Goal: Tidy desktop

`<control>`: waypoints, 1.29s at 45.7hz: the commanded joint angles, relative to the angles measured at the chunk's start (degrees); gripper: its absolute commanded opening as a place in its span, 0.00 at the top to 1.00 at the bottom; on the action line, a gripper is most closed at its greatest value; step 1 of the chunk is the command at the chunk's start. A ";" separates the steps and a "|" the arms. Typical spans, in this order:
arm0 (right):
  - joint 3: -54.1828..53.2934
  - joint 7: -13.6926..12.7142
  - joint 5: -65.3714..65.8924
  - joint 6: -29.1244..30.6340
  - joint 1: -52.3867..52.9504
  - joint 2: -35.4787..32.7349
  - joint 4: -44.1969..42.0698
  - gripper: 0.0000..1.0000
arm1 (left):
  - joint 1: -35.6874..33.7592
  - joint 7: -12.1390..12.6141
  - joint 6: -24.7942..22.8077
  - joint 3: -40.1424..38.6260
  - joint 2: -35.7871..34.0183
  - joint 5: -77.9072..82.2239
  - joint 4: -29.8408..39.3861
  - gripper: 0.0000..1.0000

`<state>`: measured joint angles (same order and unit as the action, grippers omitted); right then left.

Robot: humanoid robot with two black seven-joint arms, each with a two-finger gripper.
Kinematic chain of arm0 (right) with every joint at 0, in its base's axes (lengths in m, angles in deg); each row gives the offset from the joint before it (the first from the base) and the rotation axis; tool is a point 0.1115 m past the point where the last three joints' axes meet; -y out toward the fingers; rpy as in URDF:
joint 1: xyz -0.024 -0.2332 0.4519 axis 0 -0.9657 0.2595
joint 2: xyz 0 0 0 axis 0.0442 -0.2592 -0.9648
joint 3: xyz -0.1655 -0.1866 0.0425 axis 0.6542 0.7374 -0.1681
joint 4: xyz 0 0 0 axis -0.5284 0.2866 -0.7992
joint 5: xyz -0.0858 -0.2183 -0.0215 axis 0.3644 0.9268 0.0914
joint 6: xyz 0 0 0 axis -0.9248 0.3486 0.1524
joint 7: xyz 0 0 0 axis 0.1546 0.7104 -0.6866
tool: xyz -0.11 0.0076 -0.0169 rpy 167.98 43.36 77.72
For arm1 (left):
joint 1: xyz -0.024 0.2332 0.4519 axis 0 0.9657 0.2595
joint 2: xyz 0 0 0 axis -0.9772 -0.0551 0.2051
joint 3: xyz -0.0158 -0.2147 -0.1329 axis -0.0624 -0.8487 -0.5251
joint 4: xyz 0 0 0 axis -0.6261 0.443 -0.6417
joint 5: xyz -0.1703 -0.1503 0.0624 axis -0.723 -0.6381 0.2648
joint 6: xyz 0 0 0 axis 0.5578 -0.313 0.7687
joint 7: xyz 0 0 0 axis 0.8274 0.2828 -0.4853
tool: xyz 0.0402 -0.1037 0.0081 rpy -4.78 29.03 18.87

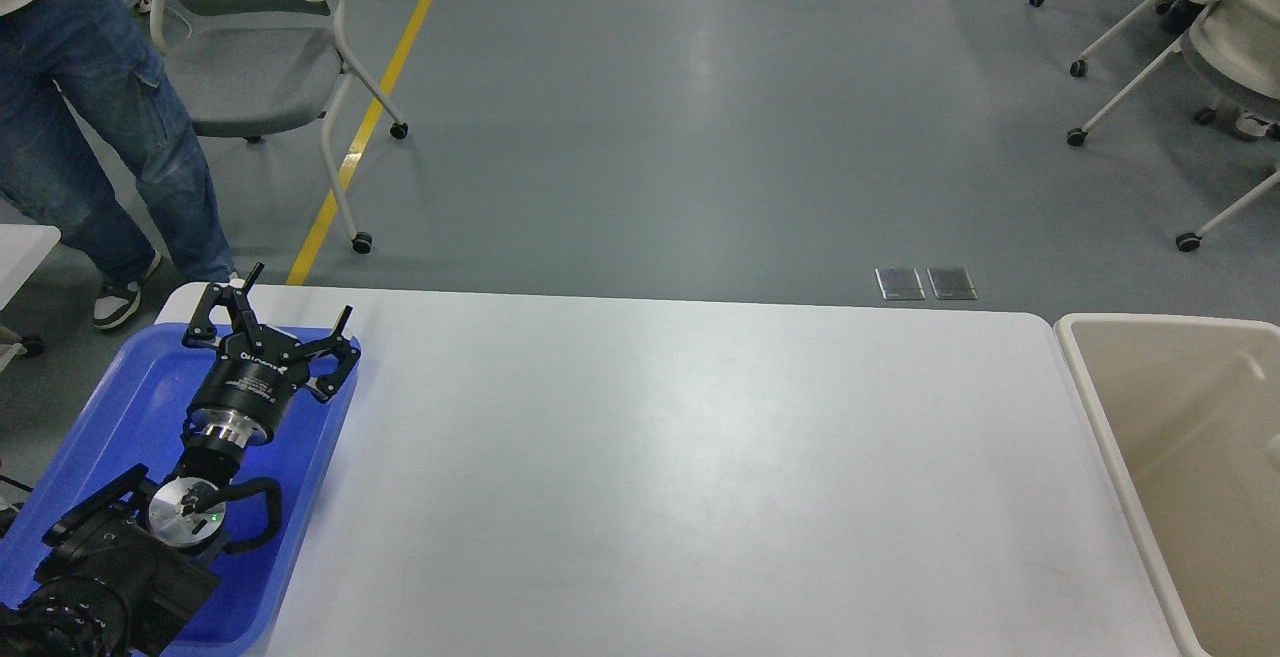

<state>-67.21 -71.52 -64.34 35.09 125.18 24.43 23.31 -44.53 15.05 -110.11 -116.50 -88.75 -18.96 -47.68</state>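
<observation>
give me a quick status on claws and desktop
Left claw open, holding nothing, above blue tray. Right claw not in view. Desktop shows no loose items. Beige bin at right.

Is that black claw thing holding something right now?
No. The left gripper hangs open over the blue tray, nothing between its fingers. The right gripper is out of view.
</observation>
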 commanded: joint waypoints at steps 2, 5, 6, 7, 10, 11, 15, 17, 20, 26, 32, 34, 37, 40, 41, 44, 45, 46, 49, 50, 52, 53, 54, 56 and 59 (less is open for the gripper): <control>-3.05 0.20 -0.03 -0.56 -2.20 3.39 0.01 1.00 | 0.00 0.00 0.00 0.00 0.00 0.00 0.00 0.00; -3.23 0.28 -0.03 -0.65 -2.29 4.18 0.01 1.00 | 0.00 0.00 0.00 0.00 0.00 0.00 0.00 0.00; -3.23 0.20 -0.03 -0.73 -2.38 4.44 -0.08 1.00 | -0.08 0.00 0.00 0.00 0.00 0.00 0.00 0.00; -3.23 0.20 -0.03 -0.82 -2.47 4.53 0.01 1.00 | 0.00 0.00 0.00 0.00 0.00 0.00 0.00 0.00; -3.23 0.28 -0.03 -0.91 -2.64 4.88 0.01 1.00 | 0.00 0.00 0.00 0.00 0.00 0.00 0.00 0.00; -3.32 0.28 -0.03 -1.00 -2.73 4.97 0.01 1.00 | -0.08 0.00 0.00 0.00 0.00 0.00 0.00 0.00; -3.32 0.28 -0.03 -1.00 -2.99 5.23 0.01 1.00 | 0.00 0.00 0.00 0.00 0.00 0.00 0.00 0.00; -3.32 0.28 -0.03 -1.00 -2.99 5.23 0.01 1.00 | 0.00 0.00 0.00 0.00 0.00 0.00 0.00 0.00; -3.32 0.28 -0.03 -1.00 -2.99 5.23 -0.08 1.00 | 0.00 0.00 0.00 0.00 0.00 0.00 0.00 0.00; -3.32 0.28 -0.12 -0.91 -2.99 5.23 -0.08 1.00 | -0.08 0.00 0.00 0.00 0.00 0.00 0.00 0.00; -3.23 0.37 -0.03 -0.91 -2.99 5.15 -0.08 0.51 | -0.08 0.00 0.00 0.00 0.00 0.00 0.00 0.00; -3.23 0.55 -0.03 -0.91 -2.99 5.15 0.01 0.32 | 0.00 0.09 0.00 0.00 0.00 0.00 0.00 0.00; -2.70 0.90 -0.03 -0.82 -2.91 5.06 0.01 0.00 | -0.08 0.00 0.00 0.00 0.00 0.00 0.00 0.00; -2.44 0.90 -0.03 -0.73 -2.82 4.80 -0.08 0.00 | -0.08 0.00 0.00 0.00 0.00 0.00 0.00 0.00; -2.44 0.90 -0.03 -0.73 -2.82 4.80 -0.08 0.00 | -0.08 0.00 0.00 0.00 0.00 0.00 0.00 0.00; -2.44 0.90 -0.03 -0.73 -2.38 4.62 -0.08 0.00 | -0.08 0.09 0.00 0.00 0.00 0.00 0.00 0.00; -2.44 0.90 -0.03 -0.73 -2.12 4.62 -0.08 0.00 | -0.08 0.09 0.00 0.00 0.00 0.00 0.00 0.00; -2.35 0.90 -0.03 -0.73 -1.94 4.53 -0.17 0.00 | 0.00 0.00 0.00 0.00 0.00 0.00 0.00 0.00; -2.35 0.90 -0.03 -0.65 -1.24 4.09 -0.17 0.00 | 0.00 0.00 0.00 0.00 0.00 0.00 0.00 0.00; -2.44 0.90 0.05 -0.56 -0.89 3.83 -0.08 0.00 | -0.08 0.09 0.00 0.00 0.00 0.00 0.00 0.00; -2.44 0.90 -0.03 -0.56 -0.01 3.48 -0.08 0.00 | 0.00 0.09 0.00 0.00 0.00 0.00 0.00 0.00; -2.52 0.90 -0.03 -0.56 0.60 3.22 -0.08 0.00 | -0.08 0.09 0.00 0.00 0.00 0.00 0.00 0.00; -2.70 0.90 -0.03 -0.56 1.22 2.87 -0.08 0.00 | 0.00 0.09 0.00 0.00 0.00 0.00 0.00 0.00; -3.31 0.90 -0.03 -0.56 2.54 2.07 0.01 0.00 | 0.00 0.09 0.00 0.00 0.00 0.00 0.00 0.00; -3.40 0.90 -0.12 -0.30 5.08 0.58 0.18 0.00 | 0.00 0.00 0.00 0.00 0.00 0.00 0.00 0.00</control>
<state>-69.93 -70.65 -64.38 34.46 125.08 27.90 23.22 -44.58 15.14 -110.11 -116.50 -88.75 -18.96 -47.68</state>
